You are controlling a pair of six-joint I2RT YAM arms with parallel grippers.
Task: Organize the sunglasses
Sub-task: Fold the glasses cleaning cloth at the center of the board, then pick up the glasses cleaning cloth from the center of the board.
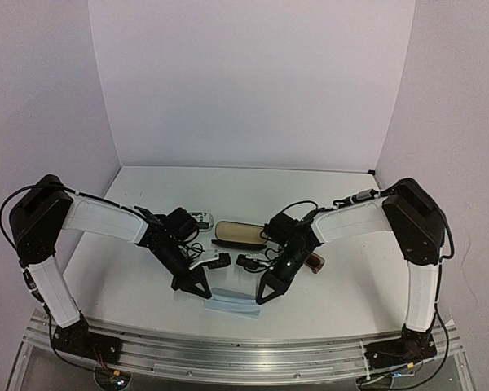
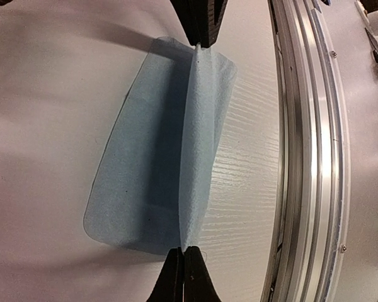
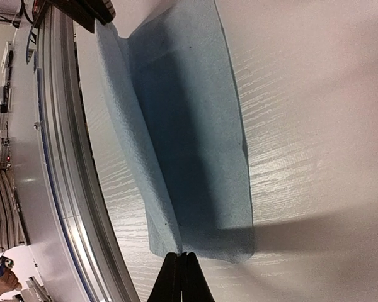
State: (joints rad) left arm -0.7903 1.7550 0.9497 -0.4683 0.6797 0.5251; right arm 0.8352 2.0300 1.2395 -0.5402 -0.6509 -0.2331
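two ends of the square light-blue cloth (image 1: pixel 232 304) by the desk's near edge are pinched, one in the left claw (image 1: pixel 204 292), one in the right claw (image 1: pixel 261 298). chunky brown plastic sunglasses (image 1: pixel 314 262) lie behind, toward the right edge. uneven pulling could slip the cloth free.

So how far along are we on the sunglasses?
Early. Done: nothing visible; the white-framed sunglasses and brown sunglasses lie loose on the table, outside the tan case. In hand: left gripper and right gripper both pinch the blue cloth along a raised fold. Left: both pairs to put away.
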